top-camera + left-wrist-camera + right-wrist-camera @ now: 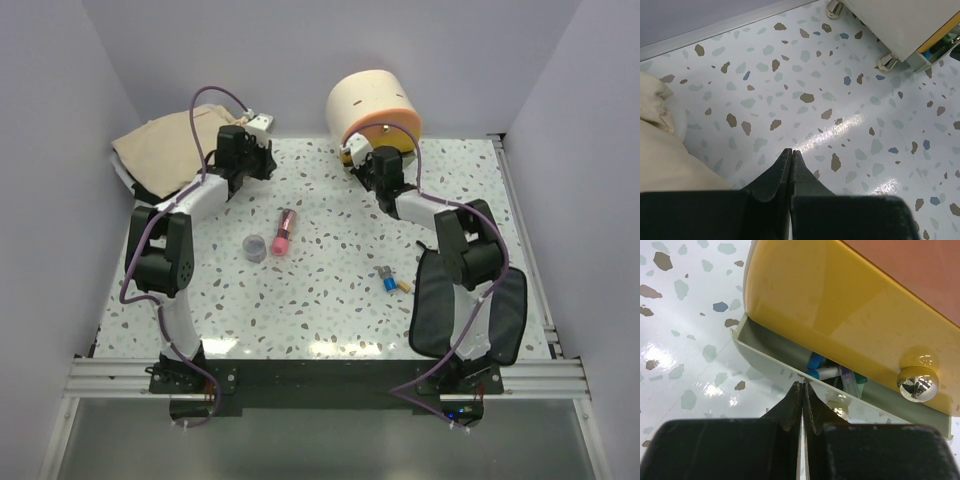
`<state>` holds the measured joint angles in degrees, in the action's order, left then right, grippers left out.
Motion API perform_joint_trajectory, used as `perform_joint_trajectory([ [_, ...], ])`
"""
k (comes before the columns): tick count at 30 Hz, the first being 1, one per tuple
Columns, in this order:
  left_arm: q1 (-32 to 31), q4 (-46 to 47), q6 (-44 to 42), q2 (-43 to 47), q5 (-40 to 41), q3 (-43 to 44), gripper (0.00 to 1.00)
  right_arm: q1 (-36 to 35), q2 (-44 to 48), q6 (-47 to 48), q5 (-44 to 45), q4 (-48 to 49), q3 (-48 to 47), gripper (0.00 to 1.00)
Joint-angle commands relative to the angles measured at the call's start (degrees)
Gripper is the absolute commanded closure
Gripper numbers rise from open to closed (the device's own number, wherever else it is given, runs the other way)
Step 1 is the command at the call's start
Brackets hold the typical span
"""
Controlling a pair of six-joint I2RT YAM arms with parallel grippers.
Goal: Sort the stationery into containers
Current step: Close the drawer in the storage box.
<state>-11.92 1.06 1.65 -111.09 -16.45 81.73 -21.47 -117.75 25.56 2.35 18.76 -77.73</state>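
The cream cylindrical box (368,100) stands at the back with its orange drawer front (386,133) facing me. In the right wrist view a grey lower drawer (765,357) under the yellow-orange front (830,305) is slightly open, with blue- and green-capped pens (827,371) inside. My right gripper (802,385) is shut and empty, its tips at that drawer's rim; it also shows in the top view (358,158). My left gripper (791,151) is shut and empty above bare table (266,160). A pink tube (284,232), a grey pot (256,246) and blue and yellow pieces (392,282) lie loose. The black pouch (505,320) lies front right.
A beige cloth bag (160,150) lies at the back left, beside my left gripper; it also shows in the left wrist view (660,150). A silver knob (918,381) sticks out of the orange drawer front. Walls close in the table on three sides.
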Motion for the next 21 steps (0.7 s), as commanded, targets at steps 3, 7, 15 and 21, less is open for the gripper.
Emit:
perform_joint_trajectory([
  [3, -0.6, 1.0, -3.0, 2.0, 1.2, -0.1, 1.0, -0.8, -1.4, 0.5, 2.5, 8.9, -3.0, 1.0],
  [7, -0.7, 1.0, -3.1, 2.0, 1.4, -0.1, 1.0, -1.3, -2.5, 0.7, 3.9, 10.9, -3.4, 1.0],
  [15, -1.3, 1.0, -3.4, 1.8, 2.3, -0.2, 1.0, -2.4, -4.7, 0.5, 6.9, 14.6, -4.6, 1.0],
  [21, -1.5, 0.8, -3.6, 1.8, 2.6, -0.2, 1.0, -2.7, -3.5, -0.9, 7.3, 12.0, -3.7, 1.0],
])
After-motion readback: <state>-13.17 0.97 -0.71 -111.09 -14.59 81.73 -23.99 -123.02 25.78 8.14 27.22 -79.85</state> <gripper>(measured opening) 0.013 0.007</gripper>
